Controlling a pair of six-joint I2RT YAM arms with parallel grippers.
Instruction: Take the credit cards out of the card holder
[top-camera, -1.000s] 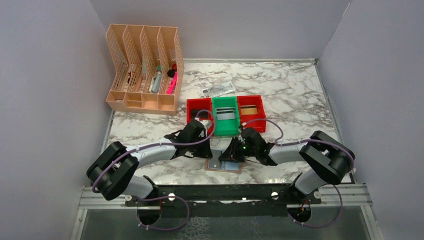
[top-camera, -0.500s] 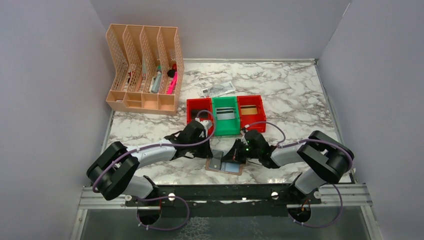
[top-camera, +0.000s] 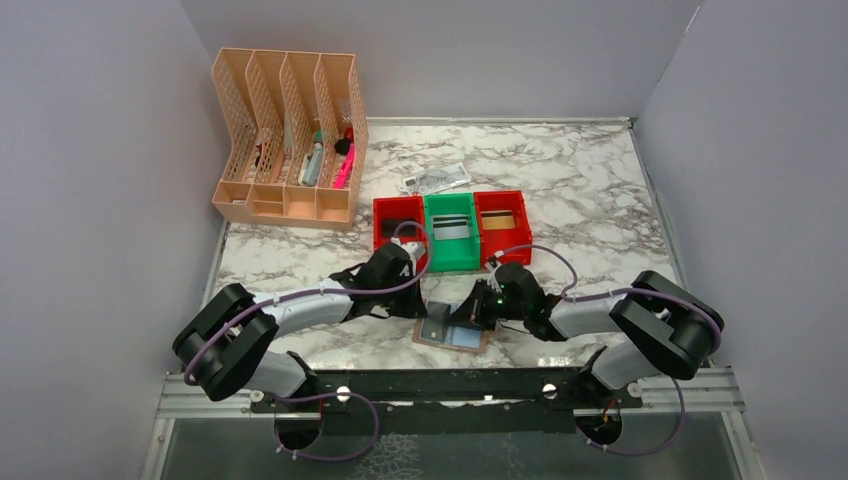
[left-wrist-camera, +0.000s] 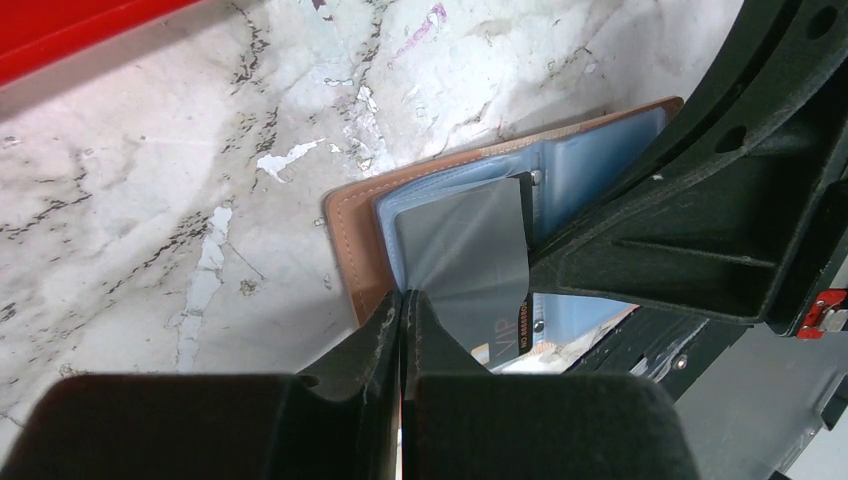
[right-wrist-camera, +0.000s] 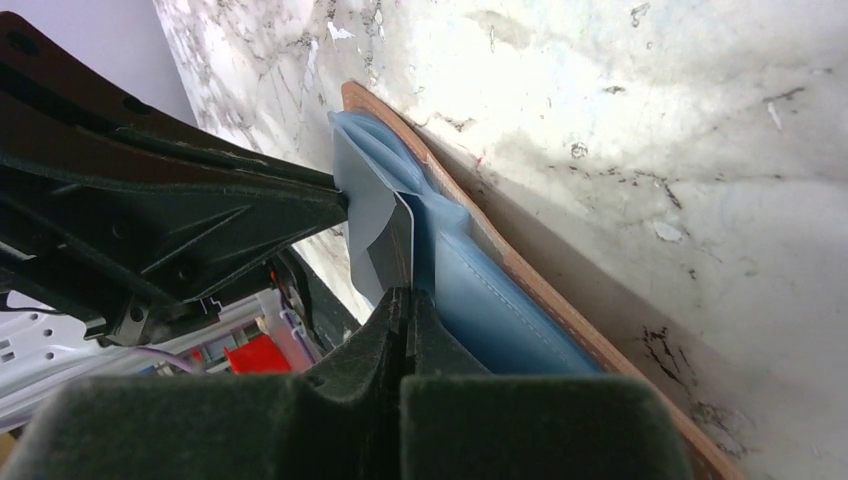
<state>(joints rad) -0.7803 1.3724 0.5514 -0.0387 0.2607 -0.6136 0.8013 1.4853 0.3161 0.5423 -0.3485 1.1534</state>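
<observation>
Marble table (top-camera: 590, 190): peach file rack (top-camera: 285, 140) at far left, red-green-red row of bins (top-camera: 450, 262) mid-table. Both arms meet near the front edge. Right gripper (right-wrist-camera: 405, 298) is clamped on the grey card's edge. Left gripper (left-wrist-camera: 402, 298) is fully closed at the opposite corner; card or sleeve, cannot tell. Card holder (top-camera: 465, 338) lies open below the green bin. Grey card (left-wrist-camera: 465, 250) stands tilted up from its left half.

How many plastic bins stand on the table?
3, in a row beyond the card holder: the left red bin, the green bin in the middle, the right red bin. No others appear hidden.
</observation>
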